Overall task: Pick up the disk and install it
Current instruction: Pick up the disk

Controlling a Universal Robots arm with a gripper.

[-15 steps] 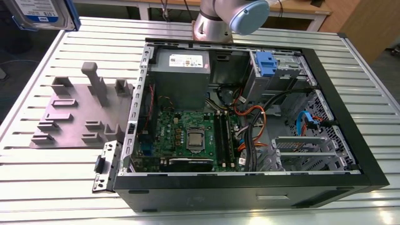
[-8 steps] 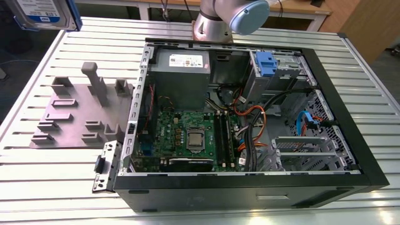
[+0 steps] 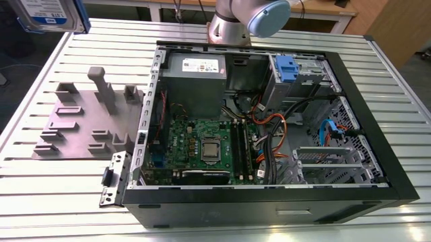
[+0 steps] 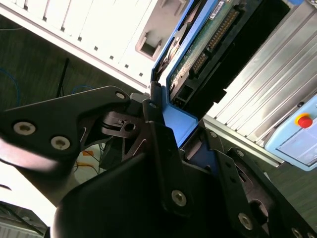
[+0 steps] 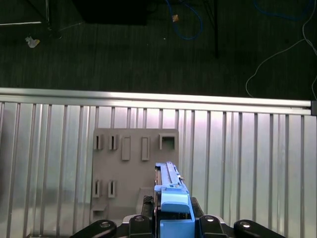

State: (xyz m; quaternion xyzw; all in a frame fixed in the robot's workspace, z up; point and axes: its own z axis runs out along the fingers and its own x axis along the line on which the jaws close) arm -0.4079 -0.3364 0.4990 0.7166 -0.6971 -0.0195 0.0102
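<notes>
Disk held aloft, pinched in the end effector.
In the exterior view, the disk [image 3: 48, 14] hangs at far left over the table [image 3: 40, 196]; the grey fixture plate [image 3: 81, 123] and open computer case [image 3: 269, 126] follow rightward. The end effector [image 4: 181, 124] clamps its blue carrier.

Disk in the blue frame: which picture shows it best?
The second wrist view. There the disk is close up, green board side and blue frame, clamped in the hand. The exterior view catches its labelled face at the picture's edge; the first wrist view sees it edge-on.
</notes>
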